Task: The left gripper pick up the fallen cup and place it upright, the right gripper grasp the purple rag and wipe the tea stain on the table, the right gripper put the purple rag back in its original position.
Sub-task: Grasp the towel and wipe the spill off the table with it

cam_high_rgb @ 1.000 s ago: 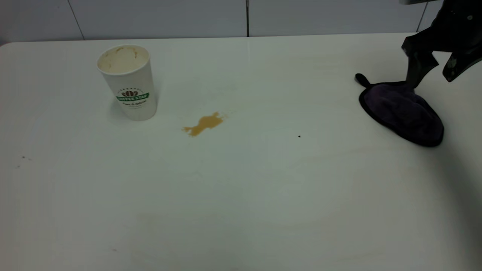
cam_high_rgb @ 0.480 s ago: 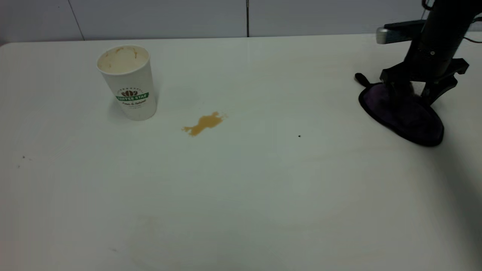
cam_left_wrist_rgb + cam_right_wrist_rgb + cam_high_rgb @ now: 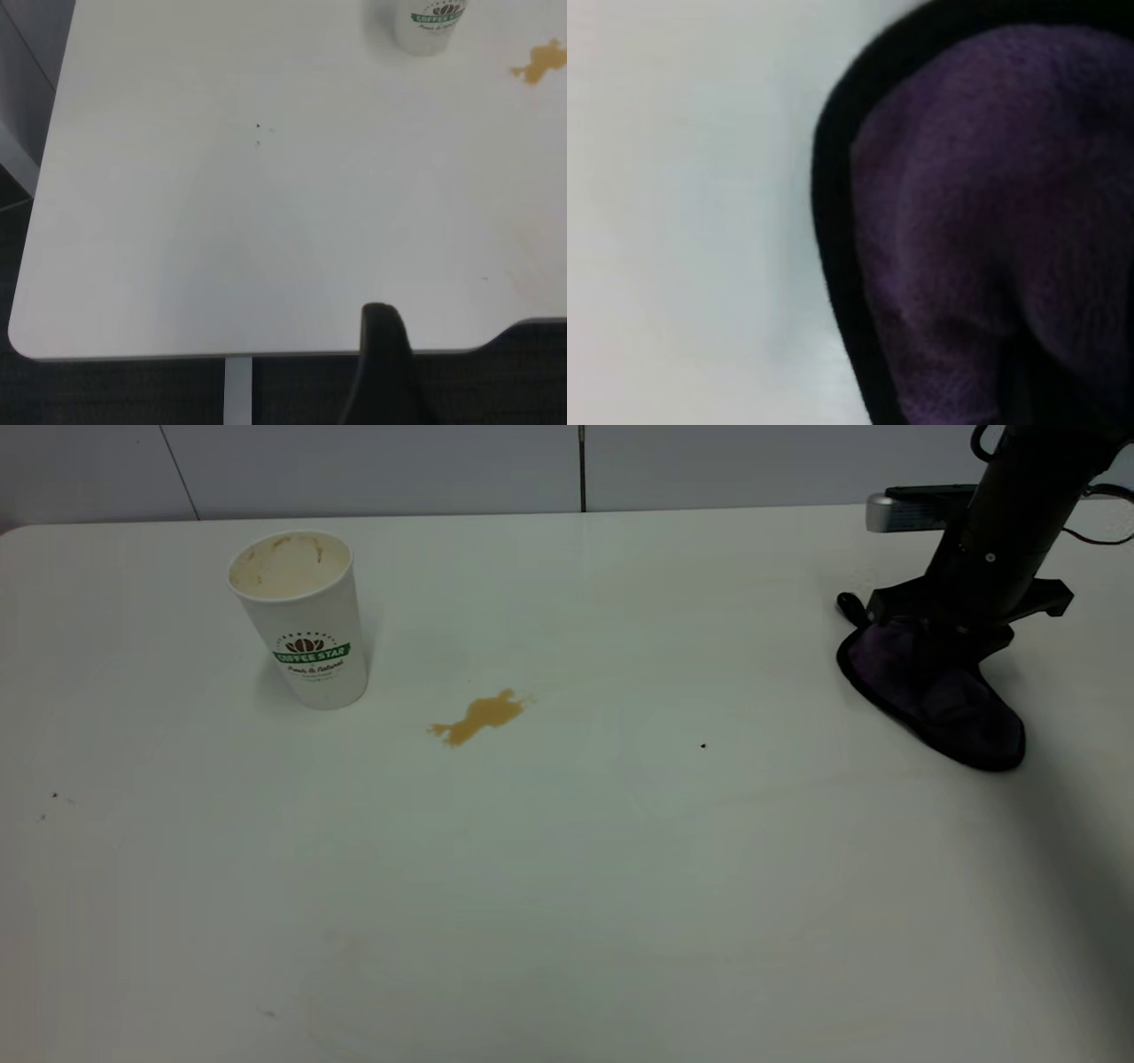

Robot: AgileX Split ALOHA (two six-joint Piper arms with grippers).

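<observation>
The cup (image 3: 306, 624) stands upright at the table's back left, its inside tan-stained; it also shows in the left wrist view (image 3: 428, 22). The amber tea stain (image 3: 480, 716) lies right of the cup, and shows in the left wrist view (image 3: 540, 62). The purple rag (image 3: 939, 695) lies at the far right, bunched narrower. My right gripper (image 3: 939, 638) is down on the rag's back end and shut on it. The rag fills the right half of the right wrist view (image 3: 983, 221). My left gripper (image 3: 383, 354) shows only as a dark shape at the table's edge, far from the cup.
The white table (image 3: 567, 868) has a tiny dark speck (image 3: 703, 746) between the stain and the rag and faint specks at the left (image 3: 53, 795). A grey panelled wall (image 3: 372, 465) runs behind the back edge.
My right gripper came down onto the rag's back end, turned and closed on it. The rag has drawn in narrower. The cup and stain have not moved.
</observation>
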